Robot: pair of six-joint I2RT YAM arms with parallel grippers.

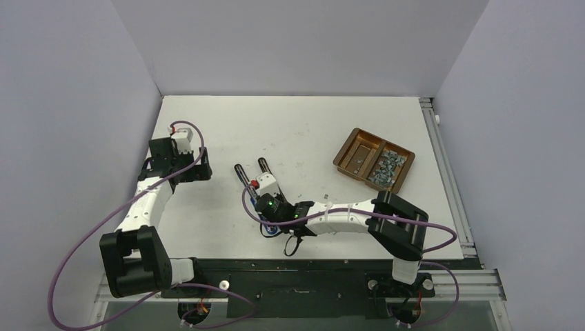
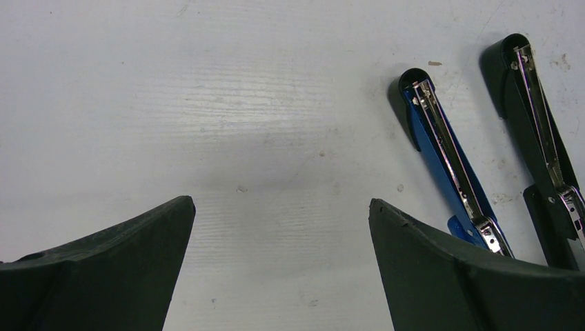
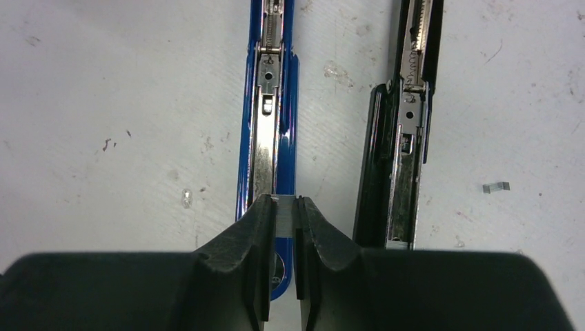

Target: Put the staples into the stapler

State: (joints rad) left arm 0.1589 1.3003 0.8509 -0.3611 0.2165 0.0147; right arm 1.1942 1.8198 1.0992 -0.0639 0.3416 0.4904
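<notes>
Two staplers lie open side by side on the white table, a blue stapler (image 3: 269,117) (image 2: 448,165) (image 1: 241,174) and a black stapler (image 3: 403,138) (image 2: 545,131) (image 1: 263,165). My right gripper (image 3: 283,207) (image 1: 256,187) is shut on a short silver strip of staples (image 3: 283,210), held right over the near end of the blue stapler's metal channel. My left gripper (image 2: 281,207) (image 1: 201,171) is open over bare table, left of the staplers, with nothing between its fingers. More staples (image 1: 386,167) fill the right compartment of the brown tray (image 1: 348,148).
One small loose staple piece (image 3: 496,187) lies on the table to the right of the black stapler. The brown tray sits at the back right. Pale grey walls close in the table on three sides.
</notes>
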